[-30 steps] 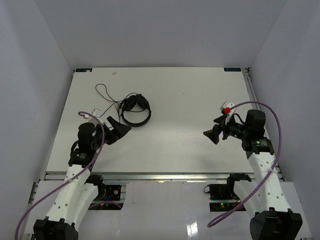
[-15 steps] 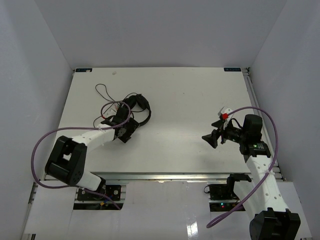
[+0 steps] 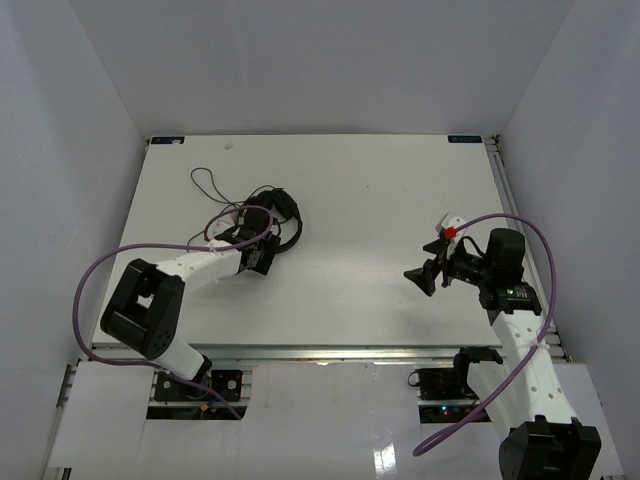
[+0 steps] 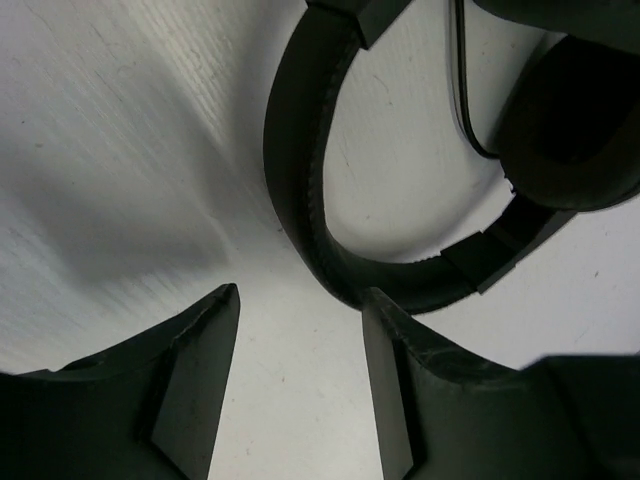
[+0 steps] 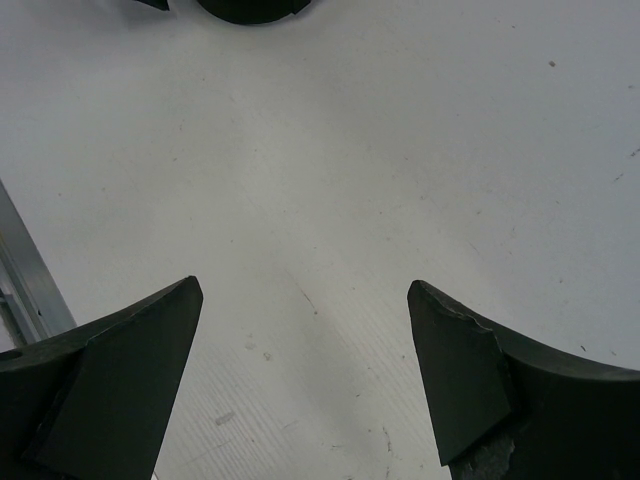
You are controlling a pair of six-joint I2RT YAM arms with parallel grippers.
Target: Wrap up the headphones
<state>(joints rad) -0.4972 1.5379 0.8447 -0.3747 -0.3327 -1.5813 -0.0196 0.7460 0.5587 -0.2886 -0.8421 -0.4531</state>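
Right now my left gripper [image 3: 262, 254] [image 4: 298, 310] is low over the table [image 3: 380, 190], jaws partly spread with nothing between them. The headphones [image 3: 276, 216] [image 4: 295, 200] lie just ahead of its fingertips, headband curve nearest. My right gripper [image 3: 420, 277] [image 5: 300, 300] hangs wide apart, well away from them.
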